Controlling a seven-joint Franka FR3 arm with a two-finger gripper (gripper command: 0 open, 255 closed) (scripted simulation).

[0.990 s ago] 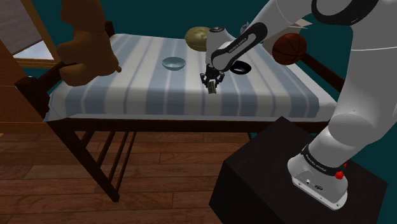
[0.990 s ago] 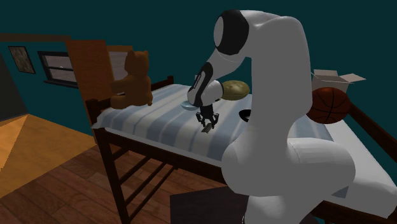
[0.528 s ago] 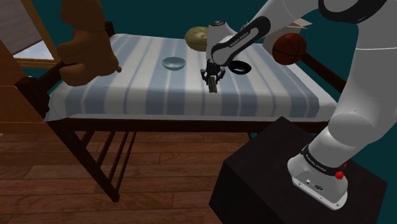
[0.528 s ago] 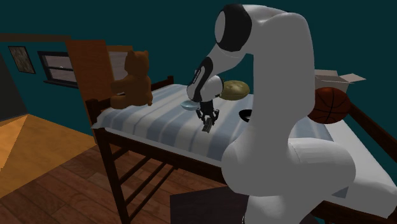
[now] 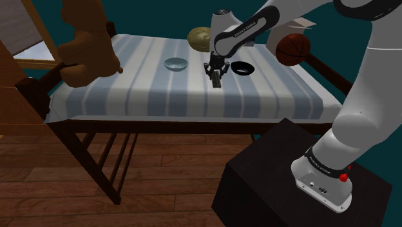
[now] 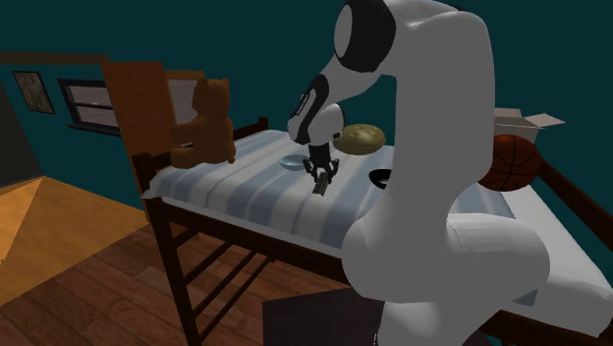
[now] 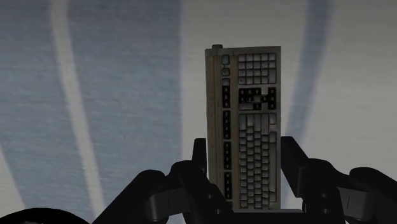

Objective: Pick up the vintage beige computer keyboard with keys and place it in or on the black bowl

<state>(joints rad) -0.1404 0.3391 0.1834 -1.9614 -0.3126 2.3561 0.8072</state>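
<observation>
Keyboard point(image 7: 245, 127): beige, with rows of pale keys and a few dark ones. It is clasped across its width, near one short end, and its length runs straight out from the gripper point(image 7: 245, 158). The two black fingers point(image 7: 200, 156) press its long edges, set as far apart as the keyboard is wide.

In the shoulder view the keyboard point(image 5: 217, 83) is held roughly flat at the gripper's fingertips over the striped bed point(image 5: 129, 90). Whether it is clear of the sheet cannot be told. The second exterior view gives the same posture, with the keyboard point(image 6: 319, 188) under the gripper point(image 6: 320, 177).

Black bowl point(image 5: 243, 68): it sits on the sheet just to the shoulder view's right of the gripper, apart from the keyboard. In the second exterior view the bowl point(image 6: 380, 178) is partly hidden by the arm.

Clear bowl point(image 5: 176, 64): it sits on the sheet to the shoulder view's left of the gripper, so the keyboard hangs between the two bowls.

Other items: a round tan cushion point(image 5: 200, 37) lies at the far side of the bed behind the arm. A basketball point(image 5: 293, 49) is at the shoulder view's right. A brown teddy bear point(image 5: 87, 42) sits at the left end of the bed. A white open box point(image 6: 521, 120) stands above the ball in the second exterior view. The arm rises from a dark stand point(image 5: 258, 187) on a wood floor.
</observation>
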